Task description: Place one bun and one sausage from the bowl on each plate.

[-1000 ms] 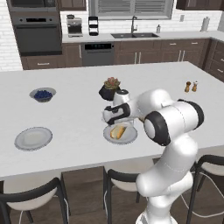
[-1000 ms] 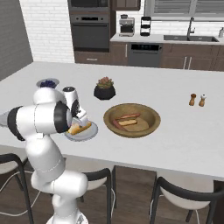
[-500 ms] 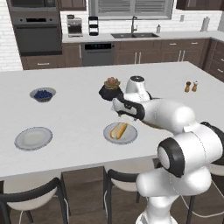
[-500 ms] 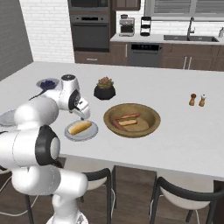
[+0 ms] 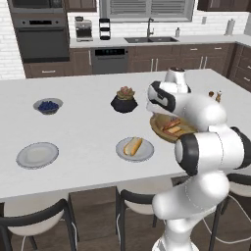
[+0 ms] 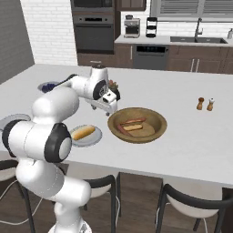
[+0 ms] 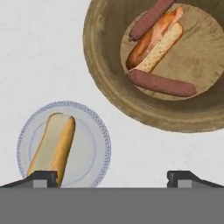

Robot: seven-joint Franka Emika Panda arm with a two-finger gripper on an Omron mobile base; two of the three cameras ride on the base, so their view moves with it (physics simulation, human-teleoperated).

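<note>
Fingers (image 7: 46,177) of the gripper (image 7: 112,177) stood wide apart, empty, above the counter between the bowl (image 7: 109,83) and a plate (image 7: 94,144) holding one bun (image 7: 54,146).

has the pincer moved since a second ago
Yes. The pincer has swung off the pale grey plate with the bun toward the round brown wooden bowl.

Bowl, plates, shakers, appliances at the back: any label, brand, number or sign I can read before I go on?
None can be read.
Wooden bowl, the plate with the bun and the bare plate: plain, no print.
Two shakers: no label to be seen.
Oven and coffee maker on the back counter: any marks are too small and blurred to read.
</note>
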